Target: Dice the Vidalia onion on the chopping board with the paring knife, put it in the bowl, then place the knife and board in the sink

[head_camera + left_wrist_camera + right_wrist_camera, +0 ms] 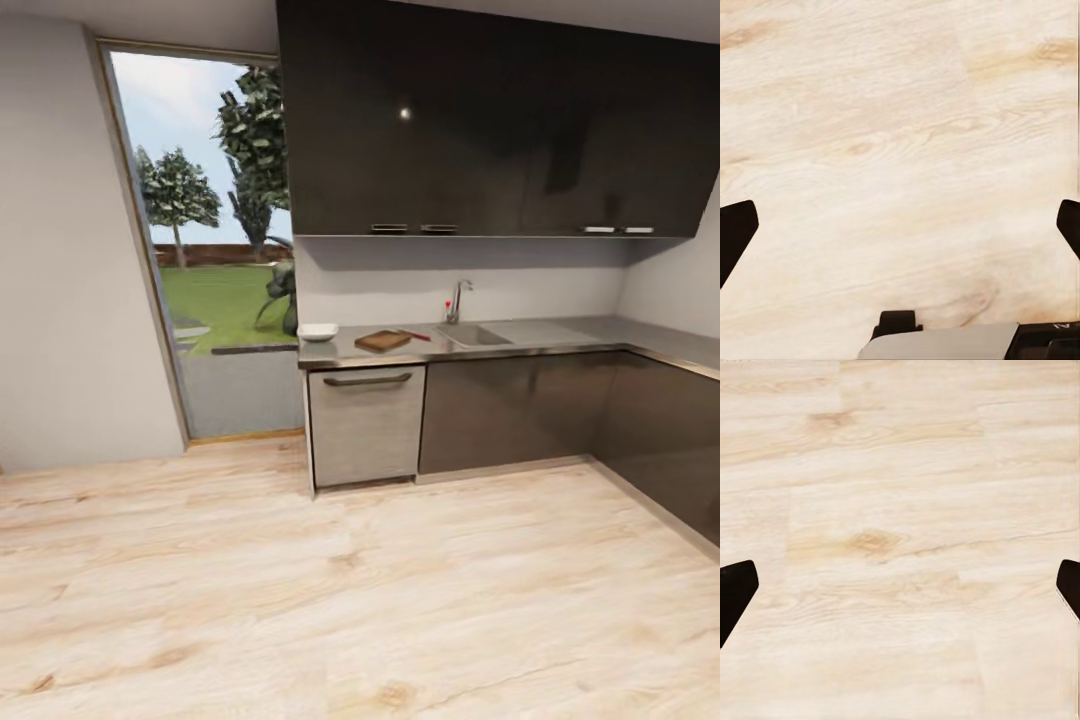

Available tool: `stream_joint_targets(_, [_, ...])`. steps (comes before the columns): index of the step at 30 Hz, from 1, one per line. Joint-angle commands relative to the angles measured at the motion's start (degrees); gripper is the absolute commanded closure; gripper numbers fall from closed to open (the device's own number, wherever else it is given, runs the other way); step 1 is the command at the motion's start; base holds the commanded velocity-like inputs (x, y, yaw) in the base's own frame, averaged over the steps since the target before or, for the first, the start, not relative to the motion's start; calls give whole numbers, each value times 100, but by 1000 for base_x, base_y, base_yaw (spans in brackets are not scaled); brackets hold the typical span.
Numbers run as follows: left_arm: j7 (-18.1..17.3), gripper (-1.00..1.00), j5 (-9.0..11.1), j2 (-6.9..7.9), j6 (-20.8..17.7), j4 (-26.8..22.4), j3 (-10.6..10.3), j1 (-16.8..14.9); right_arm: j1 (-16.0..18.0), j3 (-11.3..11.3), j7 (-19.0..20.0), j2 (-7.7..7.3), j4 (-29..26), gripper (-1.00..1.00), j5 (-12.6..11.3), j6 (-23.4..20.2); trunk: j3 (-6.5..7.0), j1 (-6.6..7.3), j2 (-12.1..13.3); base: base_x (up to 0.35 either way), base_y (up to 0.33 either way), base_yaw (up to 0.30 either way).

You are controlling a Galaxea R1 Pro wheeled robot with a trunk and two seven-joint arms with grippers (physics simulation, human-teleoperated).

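Board is lying near the counter's left end, bowl at that end, knife touching the board's sink-side edge. Left gripper is hanging wide apart over floor. Right gripper is hanging likewise, holding nothing.

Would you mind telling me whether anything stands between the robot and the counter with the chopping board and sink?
Nothing visible does. Bare wooden floor runs up to the cabinet fronts. On the countertop, the bowl, chopping board, paring knife and sink sit in a row. Both open pincers face the floor.
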State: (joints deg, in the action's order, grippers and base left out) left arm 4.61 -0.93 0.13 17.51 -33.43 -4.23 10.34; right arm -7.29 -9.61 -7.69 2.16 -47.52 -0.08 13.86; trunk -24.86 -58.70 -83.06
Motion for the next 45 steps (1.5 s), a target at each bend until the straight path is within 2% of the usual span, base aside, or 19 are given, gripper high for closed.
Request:
stream_joint_targets(1, [48,-100,-14,-12,6,-3,-25,2,-1,-18,-40,-4,-3,-100,-1,6,-4,-3,-2,223,-263,137])
stream_joint_targets(45, [48,-100,-21,-39,15,15,-25,1,-1,-23,-40,3,23,-100,-1,3,-4,-3,-2,223,-263,89])
